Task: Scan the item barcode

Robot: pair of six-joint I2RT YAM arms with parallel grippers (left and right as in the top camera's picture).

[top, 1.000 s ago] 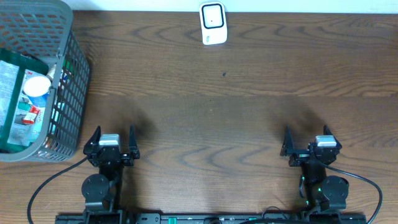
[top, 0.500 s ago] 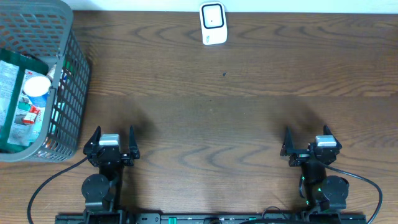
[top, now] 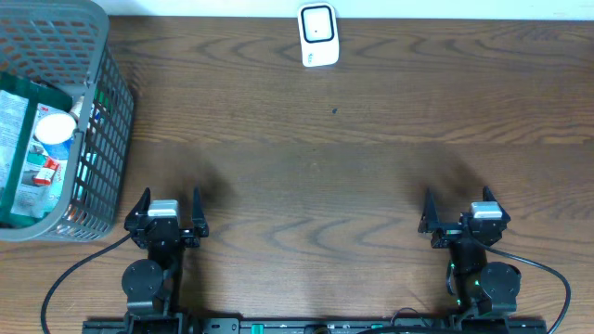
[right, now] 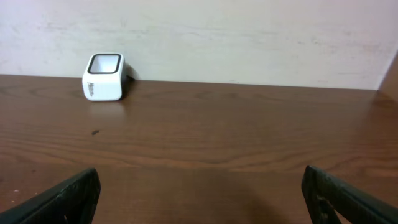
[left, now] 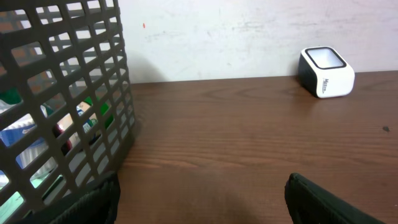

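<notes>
Items (top: 37,139): all lying in the basket (top: 107,130), a grey mesh one at the far left of the table (top: 353,167). None is out on the wood.
- Overhead view: a white round cap (top: 54,128) sits near the middle of the heap. Green packaging (top: 20,93) lies on its far side, and a small red-and-white pack (top: 43,169) on its near side.
- Print on the packs is too small to read, and no barcode can be made out.
- Left wrist view: the basket wall (left: 68,106) fills the left third of the frame. Green, blue and red patches show through the mesh, with no legible text.

Scanner (top: 317,35): a white box with a dark-rimmed window, standing at the far edge of the table near the centre and well apart from the basket.
- Left wrist view: the scanner (left: 326,72) has a short line of dark lettering on its side, too small to read.
- Right wrist view: the scanner (right: 104,76) shows similar lettering, also unreadable.

Left gripper (top: 170,197): at the near edge, on the left, jaws spread wide with nothing between them. In its own camera the gripper (left: 202,208) shows only bare wood between the fingers (left: 323,202). It is near the basket but not touching it.

Right gripper (top: 457,199): at the near edge, on the right, jaws fully spread and holding nothing. In its own view the gripper (right: 202,199) also has bare table between the fingers (right: 56,199).
</notes>
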